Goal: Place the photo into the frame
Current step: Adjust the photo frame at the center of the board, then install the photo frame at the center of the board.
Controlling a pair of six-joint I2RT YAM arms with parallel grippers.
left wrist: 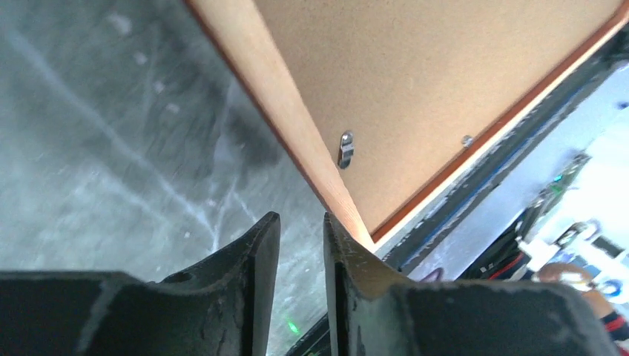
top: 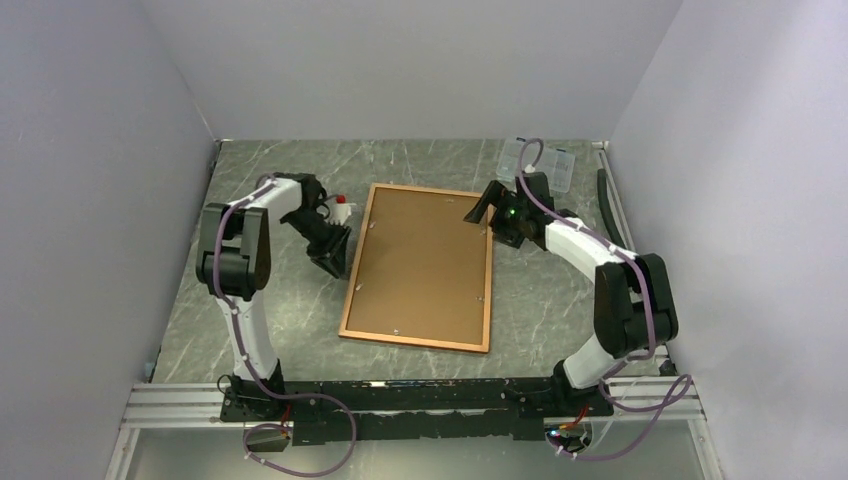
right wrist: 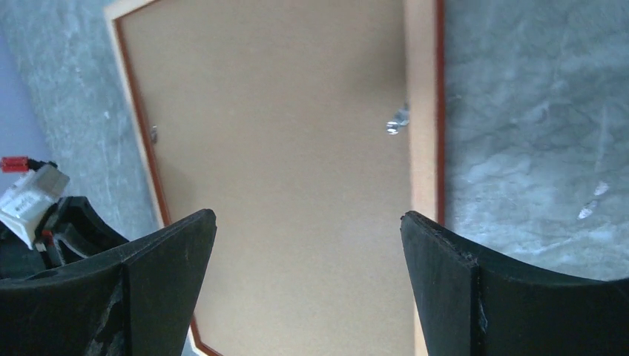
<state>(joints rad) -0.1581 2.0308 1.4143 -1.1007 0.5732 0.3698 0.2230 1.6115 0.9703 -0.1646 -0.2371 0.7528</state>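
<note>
Flanking the frame (right wrist: 421, 89) edges: left pincer (left wrist: 300, 222) narrow, right pincer (right wrist: 308, 222) wide.

Left jaws at the frame (left wrist: 285, 104) edge.
Narrowly parted above the grey bench (left wrist: 111, 148); the tan rail reaches one tip, metal clip (left wrist: 346, 149) nearby.

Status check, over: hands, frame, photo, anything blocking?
Left hand barely open, empty, at left edge of frame. Right hand wide open above it. Frame face down, backing board covering the opening; photo not in sight.
</note>
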